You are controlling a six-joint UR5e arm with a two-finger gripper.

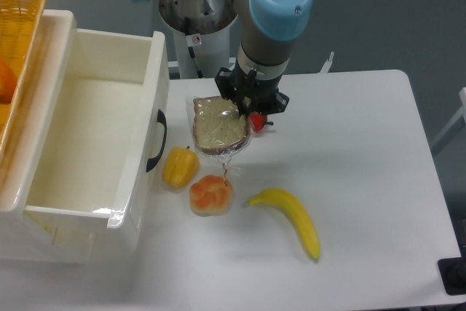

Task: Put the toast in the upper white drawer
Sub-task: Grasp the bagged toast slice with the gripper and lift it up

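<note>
Large deep white plastic drawer (95,129) with black curved handle (156,140) stood pulled open at left, interior bare white. Yellow woven basket (22,41) above held something orange, mostly cut off. Plastic-wrapped tan toast slice with brown crust (218,126) was held above white table (364,151), just right of drawer. Black two-finger gripper (250,111) met toast's right edge; finger spread couldn't be told. Yellow pepper (180,167), orange-brown bread roll, banana (290,218) lay nearby. Grey wall behind.
</note>
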